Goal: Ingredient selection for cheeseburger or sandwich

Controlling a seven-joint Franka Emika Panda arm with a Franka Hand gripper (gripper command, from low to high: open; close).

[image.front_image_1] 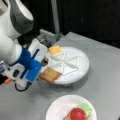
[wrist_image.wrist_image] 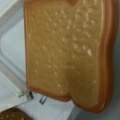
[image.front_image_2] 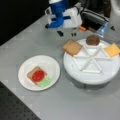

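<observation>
A: Start from the tray (image.front_image_1: pixel 75 72) in a front view. What's on it?
B: A toast slice (image.front_image_1: pixel 50 74) lies on its rim at that view's left, overhanging the edge; a cheese square (image.front_image_1: pixel 55 50) sits toward the top. The gripper (image.front_image_1: pixel 42 65) is just left of the tray, clear of the toast. Its fingers are spread.
A: And below the tray?
B: A paper plate (image.front_image_1: pixel 56 110), carrying a red disc (image.front_image_1: pixel 78 114) and a green disc (image.front_image_1: pixel 86 108) over a bit of toast.
A: Now a front view from the far side.
B: The tray (image.front_image_2: pixel 90 75) again: toast (image.front_image_2: pixel 72 47) on its upper-left edge, a patty (image.front_image_2: pixel 93 40) at the top, cheese (image.front_image_2: pixel 112 49) at the right. The gripper (image.front_image_2: pixel 67 32) hangs just above-left of the tray. The plate (image.front_image_2: pixel 51 65) lies left of it, with the red disc (image.front_image_2: pixel 38 75) on a toast base (image.front_image_2: pixel 32 72) and the green disc (image.front_image_2: pixel 45 81) beside.
A: The wrist view?
B: Toast (wrist_image.wrist_image: pixel 67 52) fills it, over the tray (wrist_image.wrist_image: pixel 12 50); the patty's (wrist_image.wrist_image: pixel 12 114) edge shows at the bottom-left corner
</observation>
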